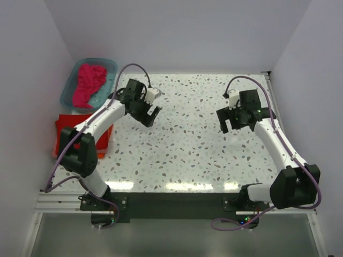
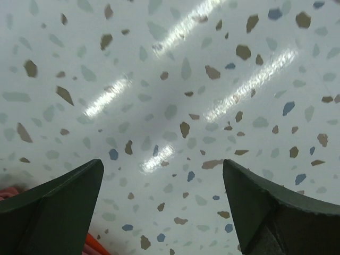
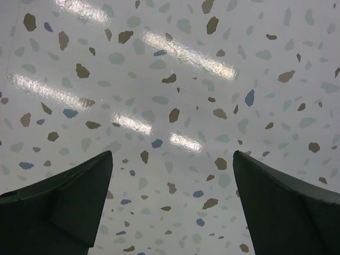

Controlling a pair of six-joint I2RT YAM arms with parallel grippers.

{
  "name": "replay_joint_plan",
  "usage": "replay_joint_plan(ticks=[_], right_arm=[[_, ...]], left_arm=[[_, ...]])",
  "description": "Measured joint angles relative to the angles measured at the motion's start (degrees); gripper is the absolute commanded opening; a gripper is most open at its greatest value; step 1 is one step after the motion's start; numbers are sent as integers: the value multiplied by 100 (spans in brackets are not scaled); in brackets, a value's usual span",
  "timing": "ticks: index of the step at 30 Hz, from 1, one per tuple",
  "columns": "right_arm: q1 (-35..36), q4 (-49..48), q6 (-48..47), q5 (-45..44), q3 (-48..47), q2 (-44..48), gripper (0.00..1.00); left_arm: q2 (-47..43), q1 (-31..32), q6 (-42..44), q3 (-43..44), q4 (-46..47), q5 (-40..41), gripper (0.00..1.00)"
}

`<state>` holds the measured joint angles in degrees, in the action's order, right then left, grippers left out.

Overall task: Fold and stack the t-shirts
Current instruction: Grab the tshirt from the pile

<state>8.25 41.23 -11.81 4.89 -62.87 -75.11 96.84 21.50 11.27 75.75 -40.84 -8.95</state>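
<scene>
A crumpled magenta-pink t-shirt (image 1: 87,85) lies in the translucent teal tub (image 1: 110,67) at the back left. Just in front of the tub sits a red folded t-shirt (image 1: 65,122) over an orange one (image 1: 105,136), partly hidden by my left arm. My left gripper (image 1: 153,115) hovers over bare table to the right of the tub, open and empty (image 2: 162,175). A sliver of orange cloth (image 2: 93,245) shows at the bottom left of its wrist view. My right gripper (image 1: 230,127) hangs over the right half of the table, open, with only speckled tabletop between its fingers (image 3: 172,164).
The speckled white table (image 1: 187,144) is enclosed by white walls at the left, back and right. The tub and the folded stack sit against the left wall. Both arm bases are bolted at the near edge.
</scene>
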Motion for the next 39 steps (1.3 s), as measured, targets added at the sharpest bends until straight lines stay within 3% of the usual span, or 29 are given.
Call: replay_joint_plan(ticks=[6,11,16,21,30,39], right_arm=[[0,39,-74,-39,-442,-63,99],[0,-66,-138,57,-566,-59,99],[0,-70,-219,116,-566,-96,99],[0,101,-291,221,-787,-614,99],[0,457,-323,219,-1147,-1346,99],[0,743,-433,216,-1825,-1836,99]], left_arm=[[-2,-326,-28,1445,94,24,100],[337,-1401,-450,3010,507,-59,100],[1060,-2734,-767,3908,1196,-214,100],[2385,-3324,-774,5025,1362,-299,100],[4033,-3609,-562,5180,1814,238,100],[4970,-3626,-326,5128,2312,970,97]])
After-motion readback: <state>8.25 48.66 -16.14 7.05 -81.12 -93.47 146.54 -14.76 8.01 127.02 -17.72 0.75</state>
